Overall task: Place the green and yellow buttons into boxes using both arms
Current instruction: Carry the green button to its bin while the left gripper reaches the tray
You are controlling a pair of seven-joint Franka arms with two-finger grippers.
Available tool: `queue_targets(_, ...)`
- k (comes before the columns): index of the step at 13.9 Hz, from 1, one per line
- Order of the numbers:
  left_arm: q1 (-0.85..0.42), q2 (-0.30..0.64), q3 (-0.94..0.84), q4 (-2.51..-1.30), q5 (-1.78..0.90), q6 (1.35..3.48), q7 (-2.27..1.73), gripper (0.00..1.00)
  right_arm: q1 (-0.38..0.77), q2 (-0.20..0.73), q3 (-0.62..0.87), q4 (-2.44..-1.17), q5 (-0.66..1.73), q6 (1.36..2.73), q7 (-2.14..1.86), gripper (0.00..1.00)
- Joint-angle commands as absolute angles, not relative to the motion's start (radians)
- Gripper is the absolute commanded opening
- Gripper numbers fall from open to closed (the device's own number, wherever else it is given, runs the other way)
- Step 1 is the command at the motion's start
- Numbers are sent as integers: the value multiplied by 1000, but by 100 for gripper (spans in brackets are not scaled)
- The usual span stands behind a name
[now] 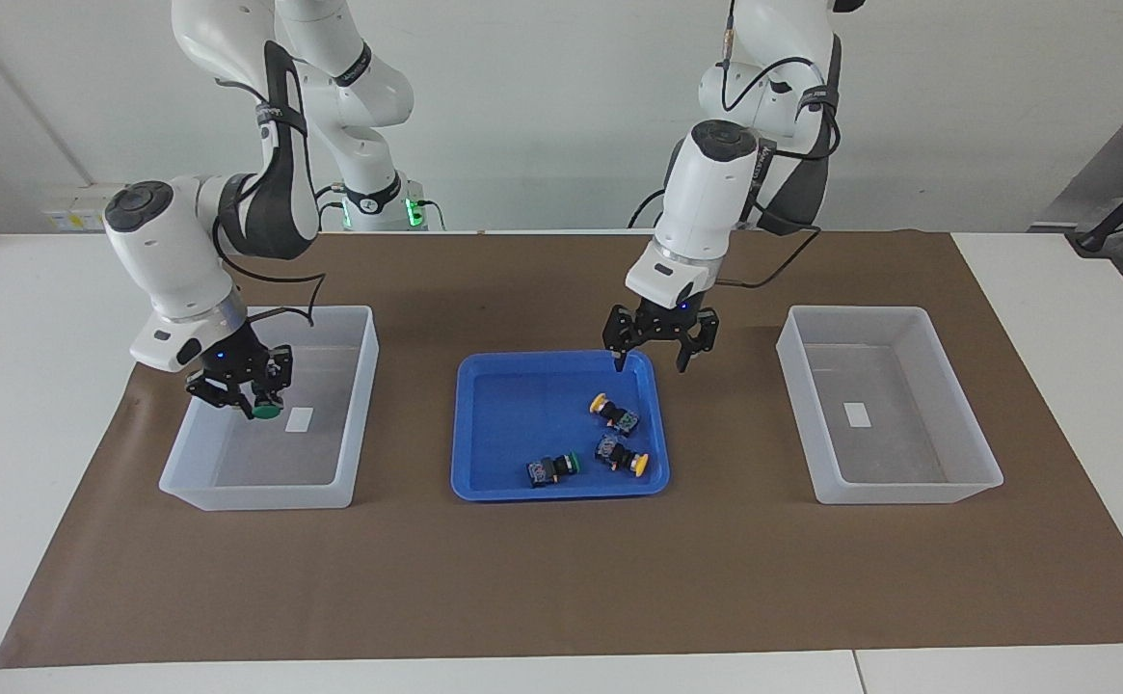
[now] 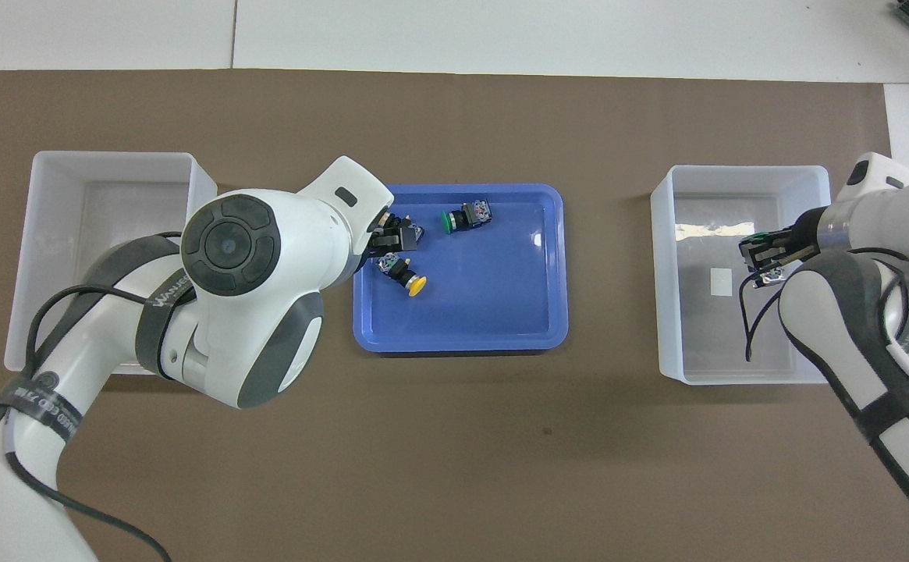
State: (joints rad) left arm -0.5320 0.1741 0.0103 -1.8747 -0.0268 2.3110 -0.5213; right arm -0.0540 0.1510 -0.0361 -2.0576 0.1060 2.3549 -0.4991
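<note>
Holding green button (image 1: 266, 411), right claw (image 1: 245, 400) over box (image 1: 354, 424); left claw (image 1: 652, 359) open.

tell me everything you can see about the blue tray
The blue tray is a shallow rectangular dish with rounded corners and a raised rim, apparently glossy plastic. It lies flat on the brown mat between the two translucent boxes. Inside lie three push buttons on their sides: two with yellow caps and one with a green cap. The open left gripper hangs over the tray's left edge.
</note>
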Motion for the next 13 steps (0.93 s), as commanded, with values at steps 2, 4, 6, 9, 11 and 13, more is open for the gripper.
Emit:
queue_targets(2,-569,274,23,-1879,-34,2414,-613,100,-63,173,-25,-2102,152,2418,-532,5)
queue_targets(4,-571,297,23,-1882,-34,2413,-646,100,-66,176,-25,-2120,153,2439,-540,14)
queue_targets(6,-594,320,23,-1882,-34,2410,-678,100,-66,173,-26,-2134,153,2444,-540,33)
queue_targets(9,-617,319,23,-1894,-34,2398,-756,100,-69,176,-26,-2155,153,2459,-540,42)
queue_targets(11,-609,322,25,-1896,-34,2410,-791,100,-69,175,-26,-2167,153,2468,-540,43)
queue_targets(13,-600,334,25,-1902,-34,2410,-793,100,-68,173,-26,-2172,153,2468,-540,44)
